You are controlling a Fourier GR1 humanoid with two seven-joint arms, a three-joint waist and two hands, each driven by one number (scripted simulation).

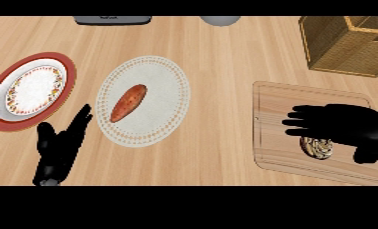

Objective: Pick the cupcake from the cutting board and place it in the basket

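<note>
You see the counter (221, 53), with the basket (341, 43) at two o'clock and the cutting board (295, 138) at four. Your right hand (343, 123), fingers spread, hovers over the cupcake (316, 148) on the board. Your left hand (59, 148) rests at eight, fingers straight.

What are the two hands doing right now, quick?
Left hand: open, fingers straight, resting near the plates, holding nothing.
Right hand: open over the cupcake on the cutting board, not yet closed on it.
</note>
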